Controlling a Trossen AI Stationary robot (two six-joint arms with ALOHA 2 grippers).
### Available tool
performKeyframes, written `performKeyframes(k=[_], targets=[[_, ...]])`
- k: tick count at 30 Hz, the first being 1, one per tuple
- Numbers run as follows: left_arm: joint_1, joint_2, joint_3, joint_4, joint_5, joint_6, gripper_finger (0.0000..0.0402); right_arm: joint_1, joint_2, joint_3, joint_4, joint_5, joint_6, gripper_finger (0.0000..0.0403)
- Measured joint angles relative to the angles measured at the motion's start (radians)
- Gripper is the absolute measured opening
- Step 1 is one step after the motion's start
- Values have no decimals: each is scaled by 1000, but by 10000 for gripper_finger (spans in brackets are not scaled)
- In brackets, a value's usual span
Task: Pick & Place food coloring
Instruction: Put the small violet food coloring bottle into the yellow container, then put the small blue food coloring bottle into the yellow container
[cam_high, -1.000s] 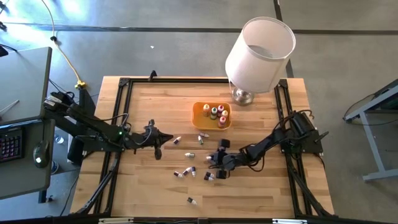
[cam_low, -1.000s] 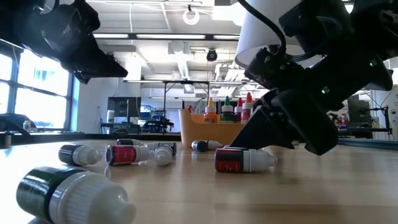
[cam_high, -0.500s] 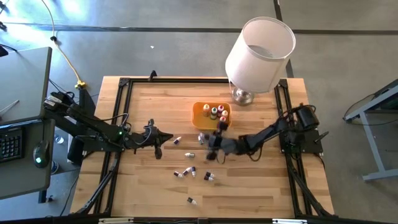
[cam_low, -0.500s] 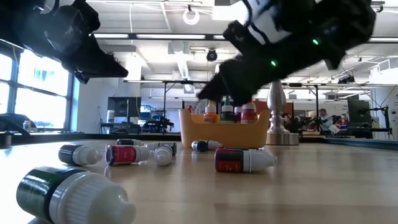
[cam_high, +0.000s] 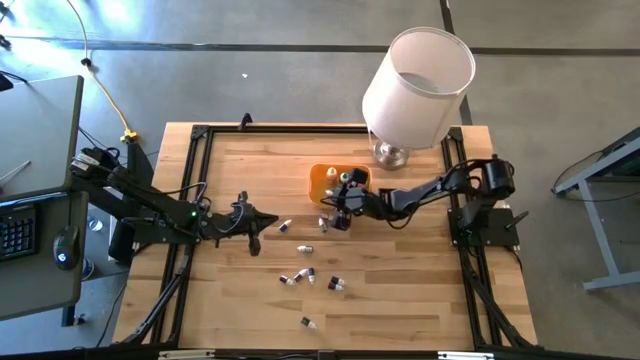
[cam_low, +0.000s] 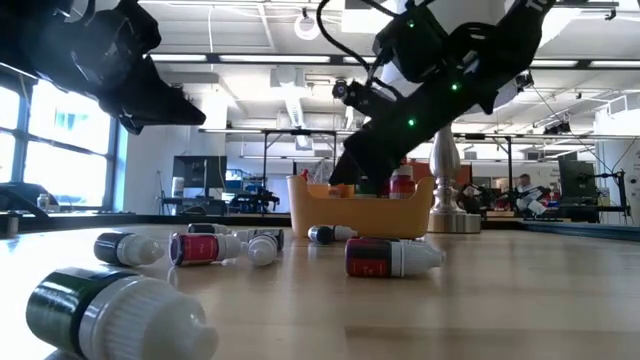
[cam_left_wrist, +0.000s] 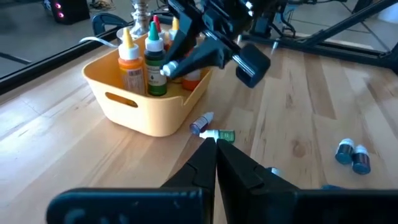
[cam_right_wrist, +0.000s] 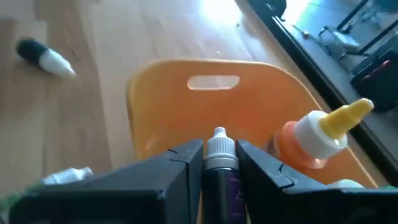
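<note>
The right end effector (cam_high: 343, 196) has carried a tiny dark white-capped squeeze bottle (cam_right_wrist: 219, 163), pinched tight, over the orange plastic tray (cam_high: 322, 181) mid-frame, ready to drop.

Wood table (cam_high: 410, 290) has the orange tray (cam_high: 322, 181) sitting near a lamp (cam_high: 392, 152), with loose bottles (cam_high: 297, 277) lying scattered on the side of the tray away from the lamp.
</note>
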Motion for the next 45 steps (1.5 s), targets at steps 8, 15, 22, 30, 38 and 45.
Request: performKeyframes(k=[8,15,22,30,38,45], targets=[[0,12,1,-47,-1,-1,74,13,1,0,71,10,-60,133],[0,97,1,-64,-21,-95,137,51,-50,15,78,49,-65,140],[0,261,1,-52,-84,-254,140,131,-176,31,67,46,-63,139],[0,420,21,76,-70,-267,140,197,-259,30,-16,55,-56,140],[0,561,83,77,-80,-272,140,214,-269,30,-26,110,-62,140],[1,649,130,62,-79,-307,140,214,-269,30,-41,113,-63,140]])
